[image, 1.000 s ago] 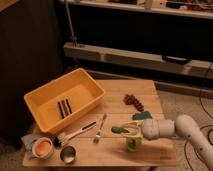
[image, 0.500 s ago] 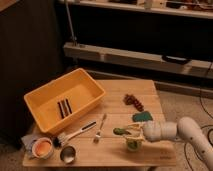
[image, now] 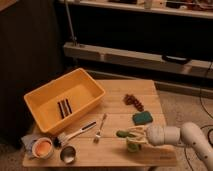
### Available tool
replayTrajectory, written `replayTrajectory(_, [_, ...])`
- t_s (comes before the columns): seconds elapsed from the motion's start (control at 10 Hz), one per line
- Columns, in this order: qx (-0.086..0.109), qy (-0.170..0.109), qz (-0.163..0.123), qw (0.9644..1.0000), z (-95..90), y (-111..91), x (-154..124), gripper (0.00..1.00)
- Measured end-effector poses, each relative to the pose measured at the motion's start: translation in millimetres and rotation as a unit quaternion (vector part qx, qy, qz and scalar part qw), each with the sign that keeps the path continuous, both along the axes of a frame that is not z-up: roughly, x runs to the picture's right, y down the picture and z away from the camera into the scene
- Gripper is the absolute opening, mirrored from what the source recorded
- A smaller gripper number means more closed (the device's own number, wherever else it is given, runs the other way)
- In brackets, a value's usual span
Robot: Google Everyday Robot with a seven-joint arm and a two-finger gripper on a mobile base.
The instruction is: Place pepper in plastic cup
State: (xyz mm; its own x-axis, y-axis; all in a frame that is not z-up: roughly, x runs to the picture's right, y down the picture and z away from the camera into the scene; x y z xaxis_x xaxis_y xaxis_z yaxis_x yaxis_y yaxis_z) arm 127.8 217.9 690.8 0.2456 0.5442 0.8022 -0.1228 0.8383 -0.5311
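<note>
Green, slim, curved pepper (image: 125,133) sits clamped in my two-finger gripper (image: 134,134), just over the small yellow-green translucent plastic cup (image: 132,145); I judge it's poised there so releasing drops it inside.

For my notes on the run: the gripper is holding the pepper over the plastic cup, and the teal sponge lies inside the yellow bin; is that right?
Not quite. In the camera view the gripper does hold the pepper over the plastic cup, but the teal sponge lies on the wooden table, just behind the gripper, outside the yellow bin.
</note>
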Motion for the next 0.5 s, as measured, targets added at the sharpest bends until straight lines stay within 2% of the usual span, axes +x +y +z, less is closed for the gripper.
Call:
replayTrajectory(0.2, [0.006, -0.004, -0.001, 1.0, 2.6, -5.3, -2.9, 0.0])
replayTrajectory(0.5, [0.016, -0.014, -0.013, 0.9997, -0.5, -24.1, -13.6, 0.0])
